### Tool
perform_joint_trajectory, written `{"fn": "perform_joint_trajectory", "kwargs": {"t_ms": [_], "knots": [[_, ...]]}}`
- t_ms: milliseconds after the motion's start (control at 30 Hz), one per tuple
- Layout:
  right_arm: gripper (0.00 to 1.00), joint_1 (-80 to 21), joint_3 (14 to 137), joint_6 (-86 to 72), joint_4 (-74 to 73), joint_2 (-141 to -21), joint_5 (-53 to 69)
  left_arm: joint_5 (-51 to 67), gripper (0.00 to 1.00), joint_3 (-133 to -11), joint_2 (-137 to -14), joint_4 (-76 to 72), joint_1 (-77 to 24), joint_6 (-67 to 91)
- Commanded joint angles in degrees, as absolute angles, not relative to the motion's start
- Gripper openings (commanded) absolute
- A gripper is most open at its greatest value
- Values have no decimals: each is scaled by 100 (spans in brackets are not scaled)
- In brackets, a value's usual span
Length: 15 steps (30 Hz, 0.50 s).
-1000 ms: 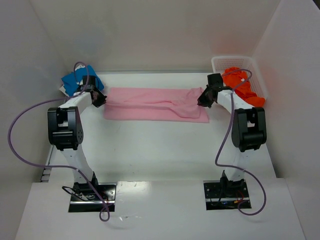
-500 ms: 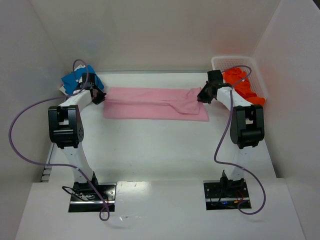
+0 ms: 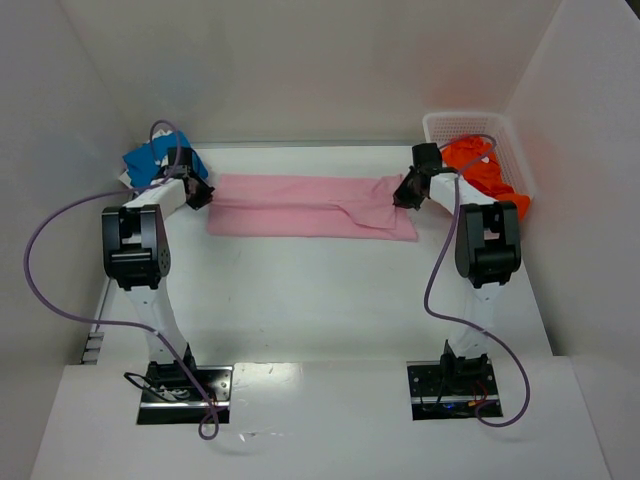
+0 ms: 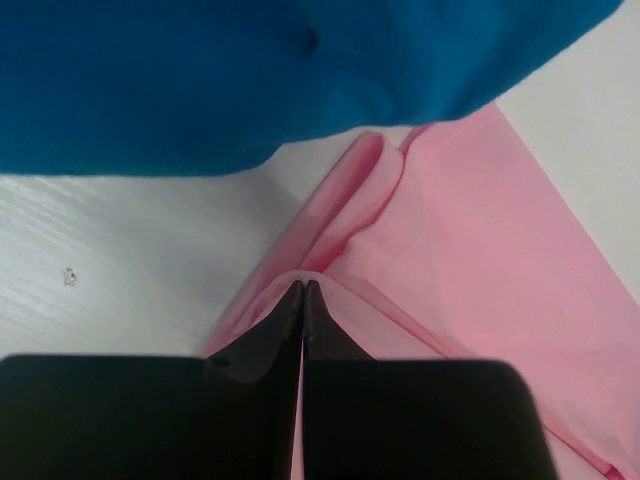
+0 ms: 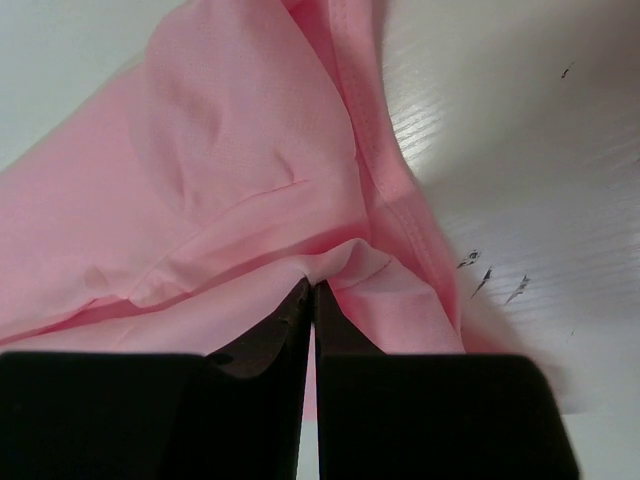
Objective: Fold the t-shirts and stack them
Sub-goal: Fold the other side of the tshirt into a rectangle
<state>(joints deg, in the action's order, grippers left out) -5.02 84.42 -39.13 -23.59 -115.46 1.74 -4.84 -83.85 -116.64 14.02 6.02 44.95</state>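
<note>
A pink t-shirt (image 3: 310,207) lies folded into a long strip across the far part of the table. My left gripper (image 3: 199,195) is shut on its left end, pinching a fold of pink cloth (image 4: 330,290). My right gripper (image 3: 404,193) is shut on its right end, pinching a pink fold (image 5: 340,262). A blue t-shirt (image 3: 150,160) lies folded at the far left, just behind the left gripper, and fills the top of the left wrist view (image 4: 250,70). An orange t-shirt (image 3: 485,170) sits in the basket at the far right.
A white plastic basket (image 3: 465,122) stands in the far right corner against the wall. White walls close in the table on the left, back and right. Bare table (image 3: 310,290) lies between the pink shirt and the arm bases.
Both grippers have carried the pink shirt's ends a little farther back. The arms have stretched out more, and the strip lies flatter and slightly narrower.
</note>
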Motion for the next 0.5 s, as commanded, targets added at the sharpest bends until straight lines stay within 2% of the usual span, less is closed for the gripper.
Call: {"fn": "perform_joint_trajectory", "kwargs": {"t_ms": [0,67,167,200,233,300,333,367,433,467], "knots": [[7,-431,8701,-3806,-2127,-11602,105,-598,0,-8736,-11856,1187,659,4377],[9,-431,8701,-3744,-2127,-11654,105,-545,0,-8797,-11917,1116,659,4315],[16,-431,8754,-3683,-2066,-11707,105,-370,15,-8859,-11918,1064,659,4184],[25,-431,8754,-3622,-2065,-11707,105,-317,18,-8859,-11918,1003,659,4184],[31,-431,8806,-3560,-2065,-11707,105,-316,27,-8859,-11918,1002,659,4131],[45,-431,8807,-3464,-1943,-11707,175,-237,33,-8859,-11918,940,659,4061],[49,-431,8807,-3393,-1942,-11707,237,-98,38,-8859,-11857,871,659,3974],[54,-431,8807,-3340,-1942,-11655,307,-27,47,-8859,-11856,870,659,3912],[64,-431,8807,-3287,-1942,-11585,421,340,56,-8859,-11734,651,606,3701],[64,-431,8807,-3235,-1942,-11584,422,430,59,-8859,-11733,650,606,3648]]}}
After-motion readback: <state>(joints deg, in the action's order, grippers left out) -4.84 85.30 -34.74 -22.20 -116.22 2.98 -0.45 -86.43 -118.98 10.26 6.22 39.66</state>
